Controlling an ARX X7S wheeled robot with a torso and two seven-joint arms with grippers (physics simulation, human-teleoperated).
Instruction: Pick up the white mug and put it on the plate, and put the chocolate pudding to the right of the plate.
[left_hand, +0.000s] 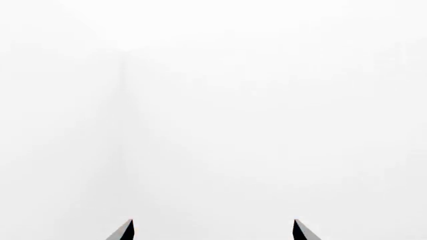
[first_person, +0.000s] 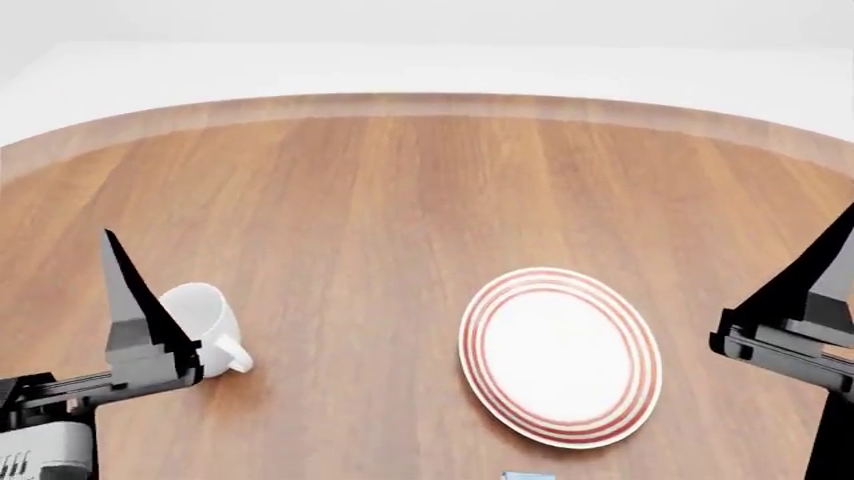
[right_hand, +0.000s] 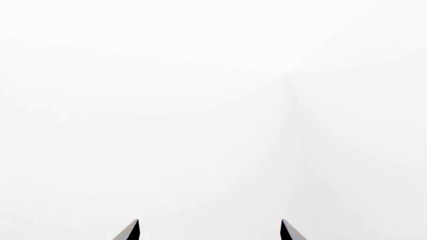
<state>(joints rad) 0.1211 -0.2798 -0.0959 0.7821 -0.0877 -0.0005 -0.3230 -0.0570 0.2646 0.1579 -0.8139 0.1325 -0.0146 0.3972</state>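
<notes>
The head view looks down on a rectangular wooden desk (first_person: 400, 220) with a pale wall behind it. The white mug (first_person: 203, 325) stands on the desk at about eight o'clock from the middle of the desk. Its loop handle points to about four o'clock. The left end effector (first_person: 134, 300) is raised just beside the mug, on its nine o'clock side, and one dark finger partly covers the mug's edge in this view. I cannot tell if the finger touches the mug.

The plate (first_person: 561, 355) lies flat on the desk at about four o'clock from the middle, well apart from the mug, and it carries only its red rings. At six o'clock from the plate, at the lower edge of the view, a small light blue corner (first_person: 529, 475) shows; it is too small to say that it is the chocolate pudding.

The right end effector (first_person: 801, 310) is at three o'clock from the plate, near its rim but not touching it.

In the left wrist view the left end effector (left_hand: 213, 230) shows two dark fingertips (left_hand: 123, 231) spread wide, with nothing between them, against plain white. In the right wrist view the right end effector (right_hand: 209, 231) is the same: two tips (right_hand: 130, 231) far apart, holding nothing.
</notes>
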